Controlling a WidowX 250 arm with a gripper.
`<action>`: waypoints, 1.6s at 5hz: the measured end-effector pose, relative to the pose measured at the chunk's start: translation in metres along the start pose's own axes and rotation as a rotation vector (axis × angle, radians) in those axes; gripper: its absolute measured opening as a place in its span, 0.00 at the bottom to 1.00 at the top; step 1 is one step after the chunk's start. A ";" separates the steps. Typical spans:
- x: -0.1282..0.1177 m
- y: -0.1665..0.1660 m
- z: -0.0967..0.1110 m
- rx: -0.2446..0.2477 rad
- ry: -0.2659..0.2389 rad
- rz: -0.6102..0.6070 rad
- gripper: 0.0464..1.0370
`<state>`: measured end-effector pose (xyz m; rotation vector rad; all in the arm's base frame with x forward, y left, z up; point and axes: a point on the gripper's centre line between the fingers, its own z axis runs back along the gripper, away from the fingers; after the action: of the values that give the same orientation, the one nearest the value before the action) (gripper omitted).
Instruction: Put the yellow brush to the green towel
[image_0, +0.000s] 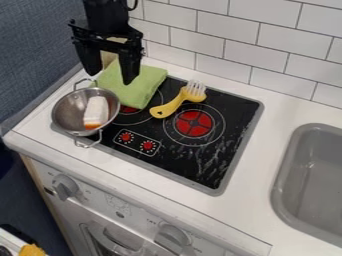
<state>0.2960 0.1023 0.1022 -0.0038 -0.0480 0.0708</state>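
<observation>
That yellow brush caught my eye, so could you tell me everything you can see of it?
The yellow brush has a curved, smooth handle, plastic by its look, with a small dark mark near its end, and a head of whitish bristles. It lies on the black stovetop, bristles toward the tiled wall, beside the green towel but apart from it. The tool isn't holding it.
</observation>
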 end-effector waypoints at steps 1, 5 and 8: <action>-0.001 -0.001 -0.009 -0.004 0.029 -0.004 0.96; 0.057 -0.056 -0.064 0.151 0.019 -0.231 0.96; 0.075 -0.075 -0.096 0.048 0.031 -0.266 0.96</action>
<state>0.3804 0.0324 0.0104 0.0492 -0.0160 -0.1943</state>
